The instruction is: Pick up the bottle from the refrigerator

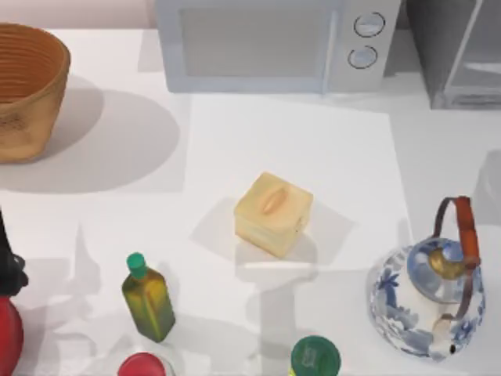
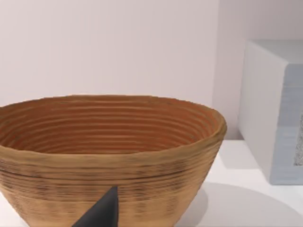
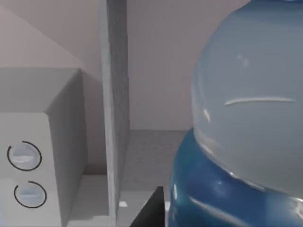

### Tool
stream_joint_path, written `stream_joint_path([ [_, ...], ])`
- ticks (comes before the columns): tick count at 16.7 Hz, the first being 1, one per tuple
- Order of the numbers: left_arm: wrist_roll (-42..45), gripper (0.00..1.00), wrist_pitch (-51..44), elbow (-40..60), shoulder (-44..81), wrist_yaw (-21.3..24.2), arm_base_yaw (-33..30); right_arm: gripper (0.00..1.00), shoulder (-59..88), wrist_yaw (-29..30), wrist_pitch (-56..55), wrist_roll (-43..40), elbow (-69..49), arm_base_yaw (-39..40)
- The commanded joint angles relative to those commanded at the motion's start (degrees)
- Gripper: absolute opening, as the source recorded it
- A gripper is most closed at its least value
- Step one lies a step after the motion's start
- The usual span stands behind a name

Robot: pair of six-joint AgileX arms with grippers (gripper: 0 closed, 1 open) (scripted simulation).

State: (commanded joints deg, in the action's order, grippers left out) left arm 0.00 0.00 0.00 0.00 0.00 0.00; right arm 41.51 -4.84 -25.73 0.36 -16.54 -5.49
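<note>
The bottle [image 3: 246, 118] looms very close in the right wrist view, pale blue over a band of deep glossy blue. A dark part of my right gripper [image 3: 151, 210] lies right against its side. Behind them stand the refrigerator's grey side wall [image 3: 116, 109] and its inner floor. From above, the refrigerator [image 1: 458, 55] is the grey cabinet at the table's back right corner. My left arm [image 1: 8, 266] is parked at the table's left edge, and my left gripper [image 2: 102, 215] faces the wicker basket [image 2: 109, 142].
A white microwave [image 1: 266, 43] with two knobs stands at the back, left of the refrigerator. The basket [image 1: 27, 90] is back left. A yellow box [image 1: 272, 213] sits mid-table, an olive-green bottle [image 1: 147, 298] front left, a blue-and-white teapot [image 1: 430, 290] front right.
</note>
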Motion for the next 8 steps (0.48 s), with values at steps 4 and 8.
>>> stream_joint_path([
  [4, 0.0, 1.0, 0.0, 0.0, 0.0, 0.0, 0.0, 0.0, -22.3, 2.36, 13.3, -0.07, 8.81, 2.68],
  [8, 0.0, 1.0, 0.0, 0.0, 0.0, 0.0, 0.0, 0.0, -36.76, 4.15, 22.5, -0.25, 14.61, 4.72],
])
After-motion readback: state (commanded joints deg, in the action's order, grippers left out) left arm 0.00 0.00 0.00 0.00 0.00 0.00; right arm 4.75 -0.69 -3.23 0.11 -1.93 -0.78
